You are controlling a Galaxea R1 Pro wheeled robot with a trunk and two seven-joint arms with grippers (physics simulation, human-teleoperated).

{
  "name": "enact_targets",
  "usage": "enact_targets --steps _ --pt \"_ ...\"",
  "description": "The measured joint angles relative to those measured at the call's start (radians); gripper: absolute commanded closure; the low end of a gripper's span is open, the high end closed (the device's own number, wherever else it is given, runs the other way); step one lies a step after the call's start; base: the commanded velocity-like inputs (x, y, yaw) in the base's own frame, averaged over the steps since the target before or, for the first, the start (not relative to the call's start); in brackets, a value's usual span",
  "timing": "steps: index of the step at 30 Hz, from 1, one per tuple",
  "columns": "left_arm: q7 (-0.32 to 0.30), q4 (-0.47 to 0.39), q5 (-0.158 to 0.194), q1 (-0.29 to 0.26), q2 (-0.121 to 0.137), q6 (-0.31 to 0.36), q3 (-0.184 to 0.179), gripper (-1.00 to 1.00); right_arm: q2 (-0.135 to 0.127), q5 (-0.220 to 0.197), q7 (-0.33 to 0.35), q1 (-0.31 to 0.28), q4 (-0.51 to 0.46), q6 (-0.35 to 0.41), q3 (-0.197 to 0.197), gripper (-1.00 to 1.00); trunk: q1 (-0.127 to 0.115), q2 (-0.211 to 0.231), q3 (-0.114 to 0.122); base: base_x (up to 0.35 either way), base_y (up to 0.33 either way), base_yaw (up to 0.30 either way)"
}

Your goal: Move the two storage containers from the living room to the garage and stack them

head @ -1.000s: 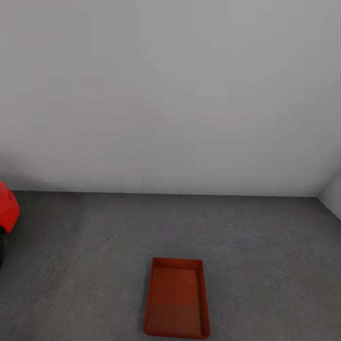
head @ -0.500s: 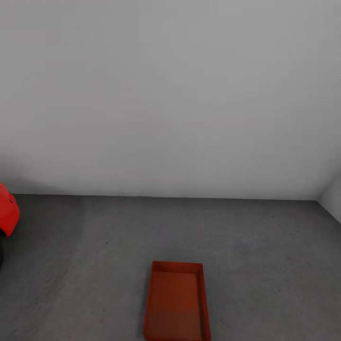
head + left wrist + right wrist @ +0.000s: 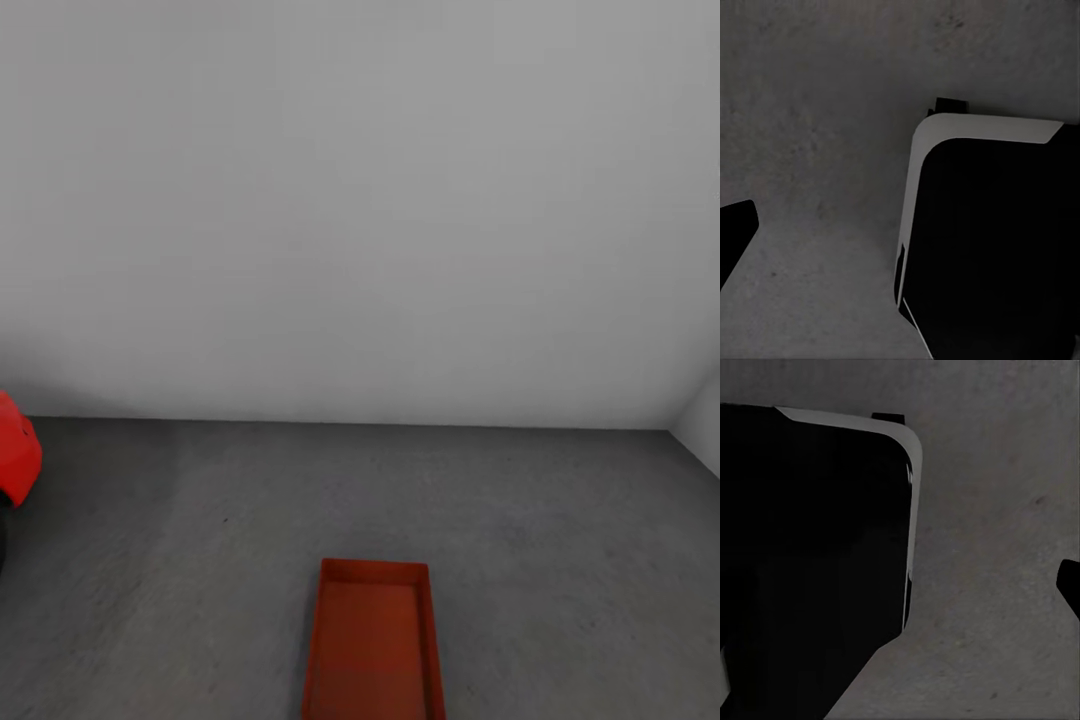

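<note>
One orange-red storage container [image 3: 373,645] set flat on my garage's concrete floor [image 3: 560,540] — base for stacking — my jaws' state unreadable.

A plain white-grey wall [image 3: 360,200] spans the head view, evenly lit, meeting a dark grey, rough concrete floor [image 3: 560,530] along a straight seam. At the right edge a second wall [image 3: 703,415] forms a corner. At the left edge, part of a red car [image 3: 15,455] stands on the floor, with a dark tyre beneath it.
</note>
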Motion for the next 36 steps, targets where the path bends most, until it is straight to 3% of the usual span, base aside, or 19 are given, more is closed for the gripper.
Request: enact_targets --steps 36 --pt "0.000 0.000 0.000 0.000 0.000 0.000 0.000 -1.00 0.000 -0.003 -0.003 0.000 0.000 0.000 -0.001 -1.00 0.000 0.000 0.058 0.000 0.000 0.000"
